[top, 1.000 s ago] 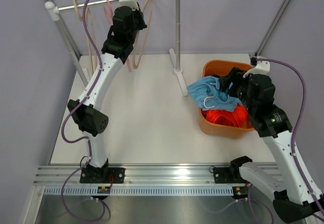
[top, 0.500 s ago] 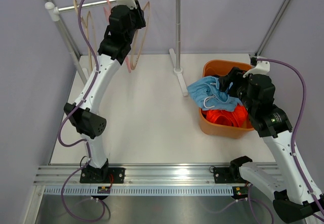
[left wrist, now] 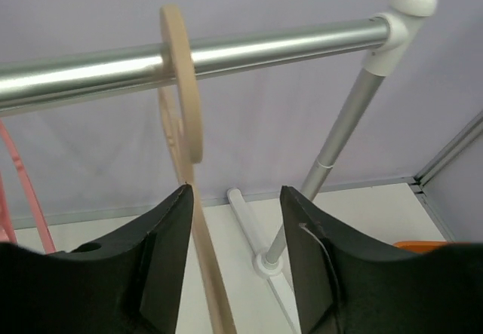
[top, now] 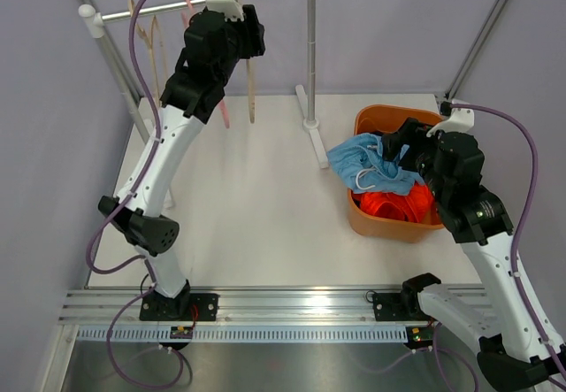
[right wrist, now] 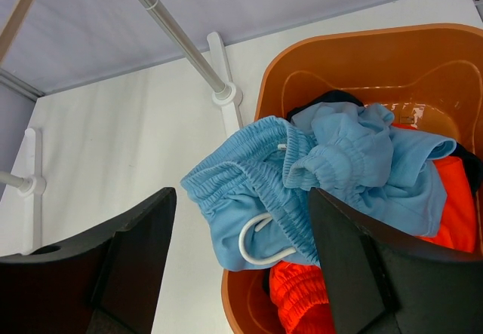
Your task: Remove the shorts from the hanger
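The light blue shorts lie on top of the orange basket, spilling over its left rim, with a white drawstring loop showing. The bright orange shorts lie under them, and a bit of the dark navy shorts shows at the back. My right gripper is open and empty just above the light blue shorts. My left gripper is open and empty just below the metal rail. A bare beige hanger hooked on the rail runs beside its left finger.
Several bare hangers hang on the rail: beige ones at the left, a pink one, and a beige one by my left gripper. The rack's right post stands on a white foot left of the basket.
My left arm has risen and moved right along the rail. The hangers near it have turned edge-on. The right arm and the shorts have not moved.
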Robot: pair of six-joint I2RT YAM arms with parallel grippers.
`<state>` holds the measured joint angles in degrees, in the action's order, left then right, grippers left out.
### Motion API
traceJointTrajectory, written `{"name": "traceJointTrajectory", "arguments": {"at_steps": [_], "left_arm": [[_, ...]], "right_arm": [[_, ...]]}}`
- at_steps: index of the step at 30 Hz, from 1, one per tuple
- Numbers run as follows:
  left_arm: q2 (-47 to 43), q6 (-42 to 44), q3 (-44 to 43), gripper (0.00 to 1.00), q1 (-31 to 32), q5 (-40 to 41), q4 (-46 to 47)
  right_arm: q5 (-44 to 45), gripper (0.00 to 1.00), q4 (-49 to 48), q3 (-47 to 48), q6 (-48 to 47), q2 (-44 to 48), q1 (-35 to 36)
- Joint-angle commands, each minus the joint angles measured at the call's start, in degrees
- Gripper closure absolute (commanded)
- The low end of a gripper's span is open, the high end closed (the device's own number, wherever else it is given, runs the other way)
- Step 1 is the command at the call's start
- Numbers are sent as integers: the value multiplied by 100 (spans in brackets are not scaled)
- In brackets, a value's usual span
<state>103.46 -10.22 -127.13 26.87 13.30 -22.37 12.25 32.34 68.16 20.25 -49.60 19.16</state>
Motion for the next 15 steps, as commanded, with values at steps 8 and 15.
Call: {"name": "traceJointTrajectory", "arguments": {"at_steps": [8,15], "left_arm": [[-1625,275,854,25,958,261,-1419],[-3260,91,2876,21,1364,86,-1481]], "right_arm": [[-531,0,-465,-127,-39,249,-26],[-540,1,-448,-154,49,328,-17]]}}
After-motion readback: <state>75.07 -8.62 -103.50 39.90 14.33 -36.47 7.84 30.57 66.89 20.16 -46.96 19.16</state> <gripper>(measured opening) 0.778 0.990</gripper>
